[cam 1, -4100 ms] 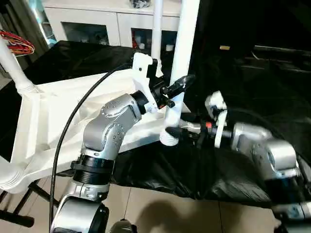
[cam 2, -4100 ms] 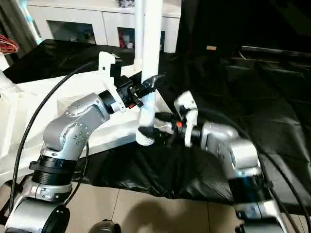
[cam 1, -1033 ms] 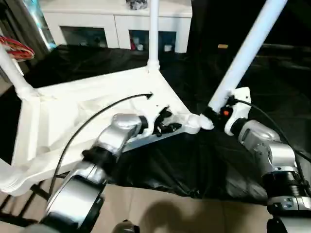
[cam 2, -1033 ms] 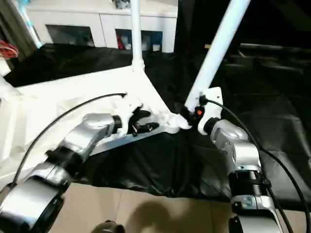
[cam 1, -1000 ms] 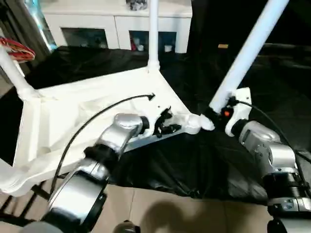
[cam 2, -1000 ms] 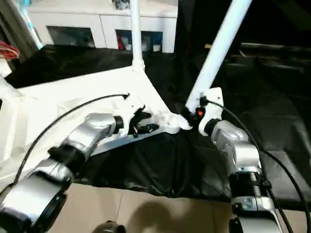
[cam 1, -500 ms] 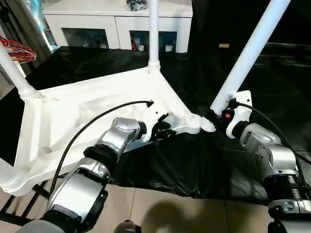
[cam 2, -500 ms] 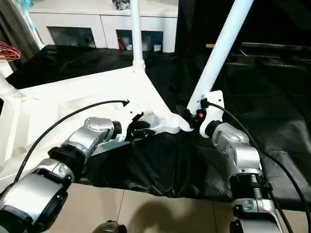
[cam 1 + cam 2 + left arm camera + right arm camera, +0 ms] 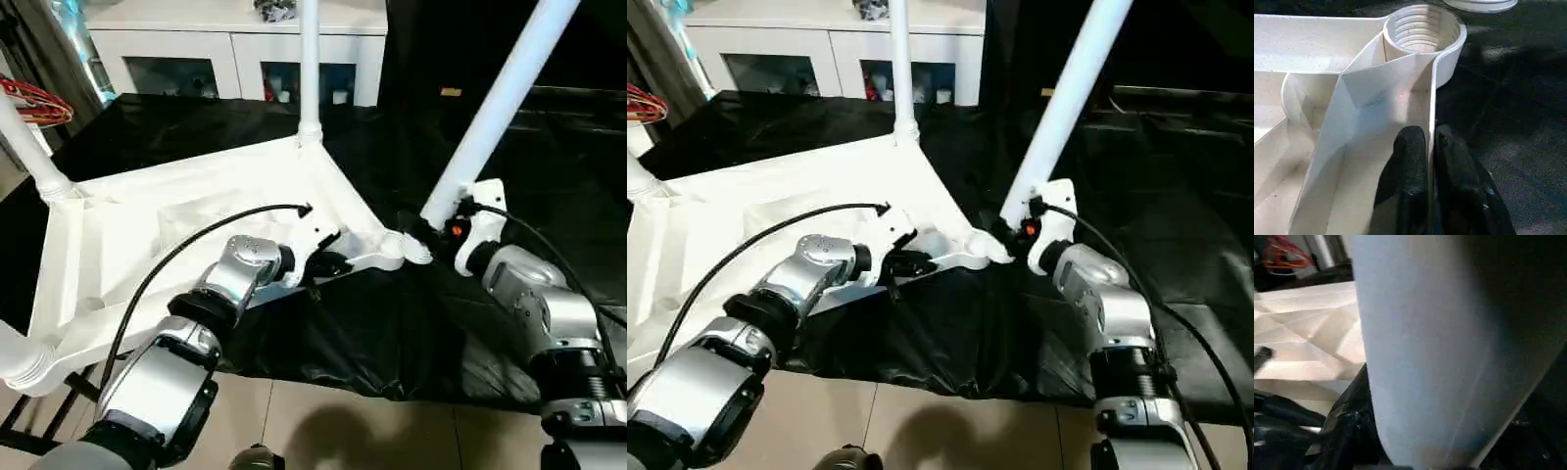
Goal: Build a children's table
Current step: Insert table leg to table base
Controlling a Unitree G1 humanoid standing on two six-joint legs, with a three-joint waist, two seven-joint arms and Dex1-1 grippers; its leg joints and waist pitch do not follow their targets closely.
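While the upturned tabletop [image 9: 186,230] lies ribbed side up on the black cloth [image 9: 372,333], we work at its near right corner, where the open threaded socket [image 9: 1422,24] waits for a leg. Our left gripper [image 9: 1425,147] has its two black fingers [image 9: 1408,156] pinched almost together on the thin wall of the tabletop's near edge, just short of that socket, so we hold the tabletop steady there. Our right gripper [image 9: 436,223] grips the free leg [image 9: 500,98] near its lower end, its fingers standing about half apart around the shaft; the leg leans up and away to the right, and its flared foot hangs just beside the socket, not yet in it. Two other legs already stand in their sockets, one at the far corner [image 9: 309,59] and one at the left corner [image 9: 29,147], and a further leg end [image 9: 24,364] shows at the near left corner.

We judge the step in hand to be fitting this last leg. Next we need to tip it upright, bring its end squarely over the socket, then press and turn it in while the left side resists the twist.
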